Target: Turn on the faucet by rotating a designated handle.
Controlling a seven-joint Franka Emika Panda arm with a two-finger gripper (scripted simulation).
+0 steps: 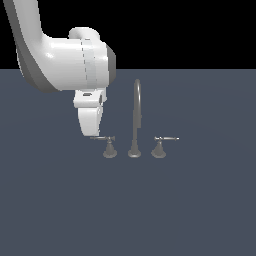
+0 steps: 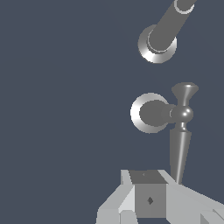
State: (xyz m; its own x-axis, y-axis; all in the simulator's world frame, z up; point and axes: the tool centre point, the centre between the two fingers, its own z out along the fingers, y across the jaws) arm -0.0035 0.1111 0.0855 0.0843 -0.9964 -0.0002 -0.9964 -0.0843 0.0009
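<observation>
At the exterior view's left, the white arm (image 1: 60, 60) is being seen coming down from the upper corner, and its pincer (image 1: 92, 131) is being held low, just at the outer end of the handle (image 1: 103, 138). Whether the pincer is touching the lever cannot be told – the tip of the bar is being hidden behind the white fingers. How wide the pincer is standing cannot be told either; in the wrist view only one grey finger block (image 2: 149, 199) is being shown, with the thin end of the lever reaching just beside it.

The handle is being carried on a small flared cone base (image 1: 109, 151), which is standing on the dark blue-grey table (image 1: 128, 210). Its bar is lying level, pointing toward the arm.

Further right, the faucet (image 1: 136, 120) is being shown with its tall gooseneck spout upright in the middle. At the exterior view's right, the twin handle (image 1: 161, 145) is standing apart from the pincer – its bar is pointing away from the spout.
</observation>
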